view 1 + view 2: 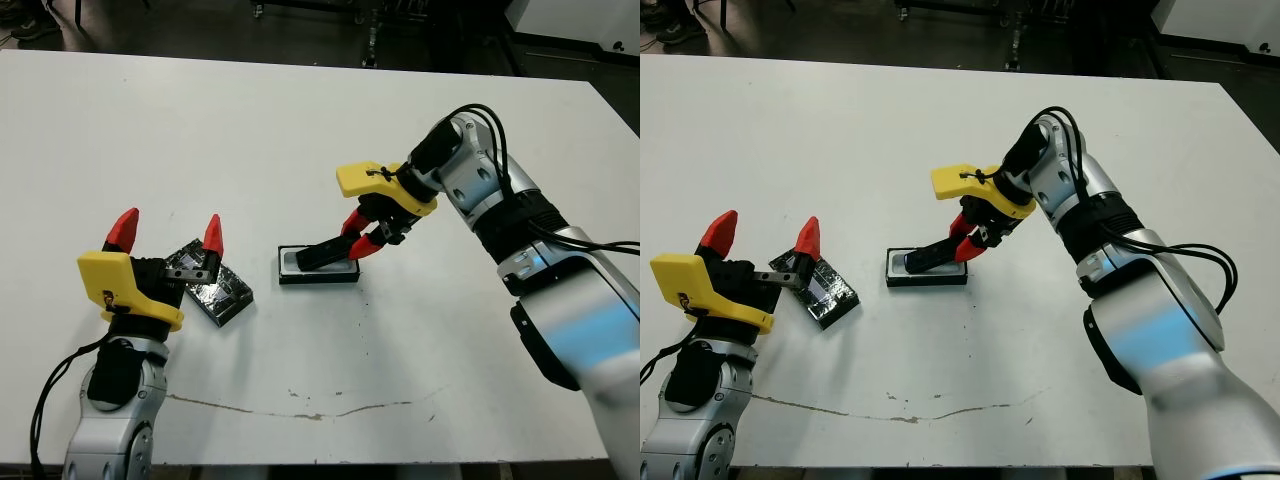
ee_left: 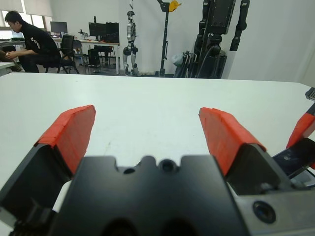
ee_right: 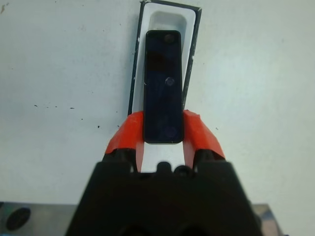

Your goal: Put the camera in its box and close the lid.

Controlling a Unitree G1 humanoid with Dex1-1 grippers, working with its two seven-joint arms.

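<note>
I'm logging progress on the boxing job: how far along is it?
Done: the right gripper has the camera pinched. In hand: it holds the camera tilted over the open box, not seated. Left: seat it, then fit the lid, lying by the open left gripper.

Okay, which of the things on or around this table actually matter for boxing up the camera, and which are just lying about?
Part of the job:
- slim matte-black camera bar, gripped by the right hand
- shallow white-lined box tray under it
- glossy speckled black lid, by the open left hand

Just lying about:
- seated person, desks and stands beyond the table
</note>
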